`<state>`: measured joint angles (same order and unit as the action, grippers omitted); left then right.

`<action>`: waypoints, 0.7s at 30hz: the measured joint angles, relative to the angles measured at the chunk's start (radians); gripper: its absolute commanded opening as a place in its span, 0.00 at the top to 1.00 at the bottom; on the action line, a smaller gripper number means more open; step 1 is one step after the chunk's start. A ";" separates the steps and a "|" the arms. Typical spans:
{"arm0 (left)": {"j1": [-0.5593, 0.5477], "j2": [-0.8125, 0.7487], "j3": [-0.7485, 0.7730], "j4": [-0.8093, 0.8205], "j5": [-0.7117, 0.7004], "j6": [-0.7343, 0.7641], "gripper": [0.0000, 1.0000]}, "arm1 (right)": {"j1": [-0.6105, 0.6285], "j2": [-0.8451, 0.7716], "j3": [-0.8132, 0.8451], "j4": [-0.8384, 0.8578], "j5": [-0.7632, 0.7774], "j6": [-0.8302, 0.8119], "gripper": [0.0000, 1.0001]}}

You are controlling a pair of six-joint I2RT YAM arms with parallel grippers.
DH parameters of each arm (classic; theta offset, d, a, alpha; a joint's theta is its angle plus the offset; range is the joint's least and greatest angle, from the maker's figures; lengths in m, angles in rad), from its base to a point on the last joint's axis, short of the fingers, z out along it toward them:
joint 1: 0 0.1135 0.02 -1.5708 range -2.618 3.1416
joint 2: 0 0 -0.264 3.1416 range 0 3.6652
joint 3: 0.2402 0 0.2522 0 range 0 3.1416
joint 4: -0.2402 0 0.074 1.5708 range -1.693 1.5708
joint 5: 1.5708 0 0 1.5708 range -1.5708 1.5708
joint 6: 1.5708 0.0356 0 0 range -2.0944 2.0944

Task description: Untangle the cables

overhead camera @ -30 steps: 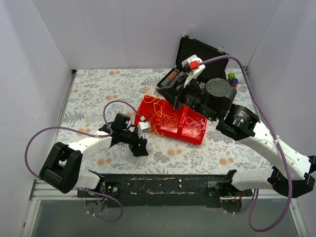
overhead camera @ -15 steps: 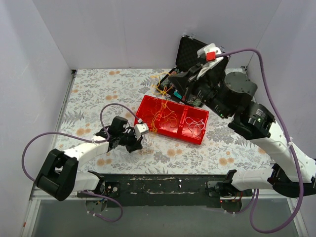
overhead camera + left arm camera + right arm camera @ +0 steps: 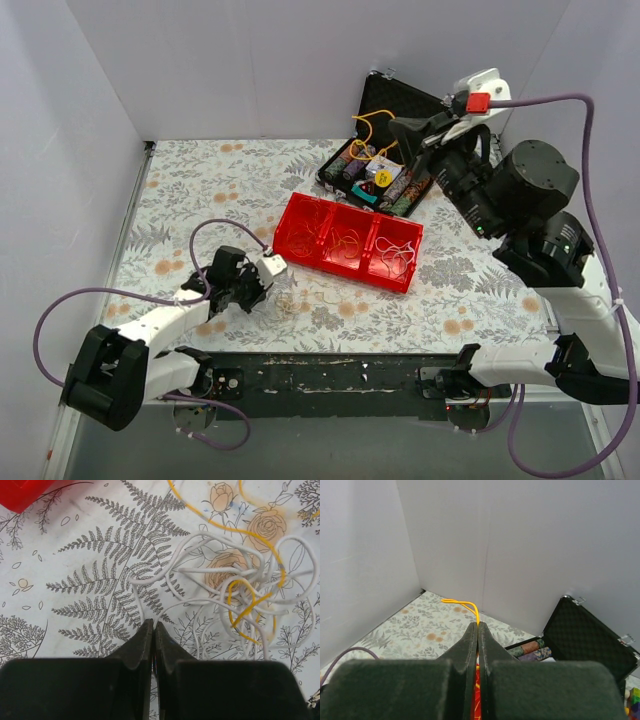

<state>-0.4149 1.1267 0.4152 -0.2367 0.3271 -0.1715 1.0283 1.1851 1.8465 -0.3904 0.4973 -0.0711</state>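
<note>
A tangle of thin white cables (image 3: pixel 235 575) with a yellow strand (image 3: pixel 247 611) threaded through it lies on the floral table just ahead of my left gripper (image 3: pixel 152 623). That gripper is shut on white strands that run into its tips. In the top view the left gripper (image 3: pixel 266 295) sits low at the near left, next to the tangle (image 3: pixel 291 302). My right gripper (image 3: pixel 397 128) is raised high over the black case and is shut on a yellow cable (image 3: pixel 462 602) that loops out past its tips (image 3: pixel 478 624). More orange and white cables (image 3: pixel 342 240) lie in the red tray.
The red three-compartment tray (image 3: pixel 292 214) stands mid-table; its corner (image 3: pixel 22 492) shows in the left wrist view. An open black case (image 3: pixel 400 100) with patterned rolls (image 3: pixel 395 185) is at the back right. White walls enclose the table on three sides.
My left gripper closed and pulled back to the near left, pulling at white cables on the table. My right arm rose up and to the right, lifting the yellow cable.
</note>
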 measured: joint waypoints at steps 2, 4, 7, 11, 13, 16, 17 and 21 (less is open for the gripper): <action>0.008 0.003 0.000 0.006 -0.008 0.000 1.00 | -0.001 -0.011 0.018 -0.005 0.021 -0.023 0.99; 0.014 0.010 0.000 0.021 -0.031 0.005 1.00 | -0.001 -0.013 0.056 -0.006 0.043 -0.043 0.99; 0.029 0.030 -0.001 0.068 -0.077 0.027 1.00 | -0.001 -0.024 0.095 0.000 0.064 -0.065 0.99; 0.121 0.033 0.011 0.054 -0.075 0.042 1.00 | -0.001 -0.040 0.092 0.005 0.072 -0.072 0.99; 0.150 0.016 0.019 0.011 -0.064 0.042 1.00 | -0.001 -0.042 0.068 0.021 0.071 -0.070 0.99; 0.152 -0.022 0.045 -0.044 -0.022 0.039 1.00 | -0.014 -0.036 -0.013 0.050 0.060 -0.061 0.99; 0.152 -0.032 0.061 -0.061 -0.005 0.037 1.00 | -0.027 -0.027 -0.048 0.056 0.047 -0.054 0.99; 0.151 -0.049 0.138 -0.112 0.056 0.034 1.00 | -0.134 0.040 -0.195 0.076 -0.055 0.020 0.99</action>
<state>-0.2638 1.0779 0.5533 -0.3485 0.3828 -0.1371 0.8940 1.2251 1.6512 -0.3141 0.4419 -0.0513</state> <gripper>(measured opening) 0.015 0.023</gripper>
